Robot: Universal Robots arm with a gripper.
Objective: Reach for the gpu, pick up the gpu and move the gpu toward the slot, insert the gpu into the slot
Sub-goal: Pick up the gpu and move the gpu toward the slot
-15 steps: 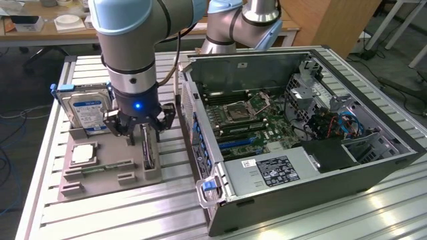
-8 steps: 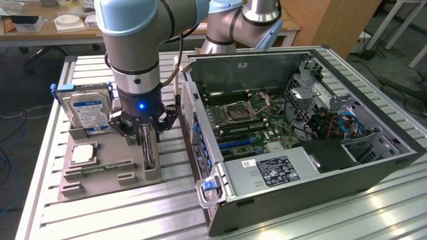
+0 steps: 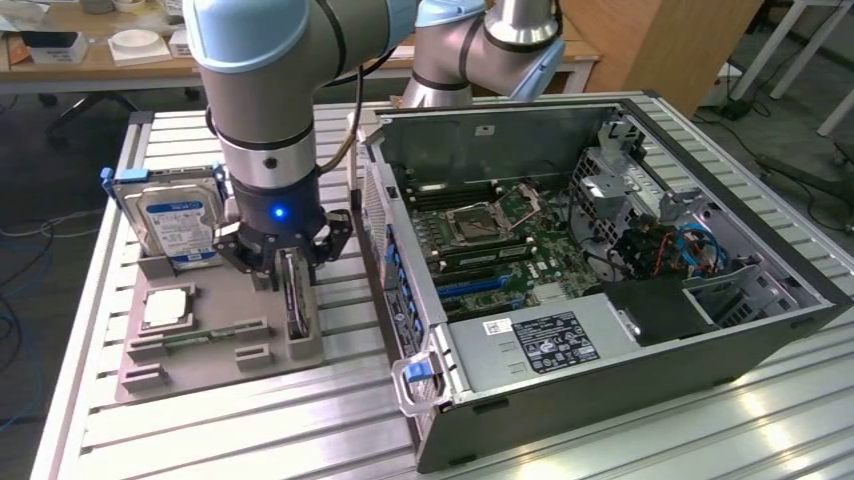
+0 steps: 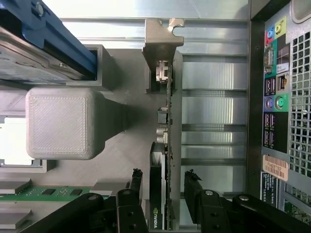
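The pincer (image 3: 291,272) hangs straight down over the grey printed fixture (image 3: 200,378) on the slatted bench (image 3: 267,435), its two fingers (image 4: 137,187) lowered on either side of the gpu (image 4: 167,121). The card stands on its long edge in a narrow holder of that fixture, which seems to be why the pincer comes at it from above: the upright pose leaves both flat faces free for the pads to press on. In the wrist view the jaws stand apart, one on each face of the card, with a sliver of daylight on both sides, so the card looks bracketed rather than clamped, and its weight appears to rest in the holder. The silvery end bracket (image 4: 163,43) lies beyond the fingertips, at the far end of the card, so the fingers straddle the end away from the bracket. Close by on one side of the pincer, a hard drive (image 3: 174,225) with a blue label stands in its own pocket of the same fixture, with a green memory stick (image 4: 48,192) standing on its edge near it. On the pincer's other side, just past the fixture, the open computer case (image 3: 747,330) lies with its motherboard (image 3: 514,250) facing up.
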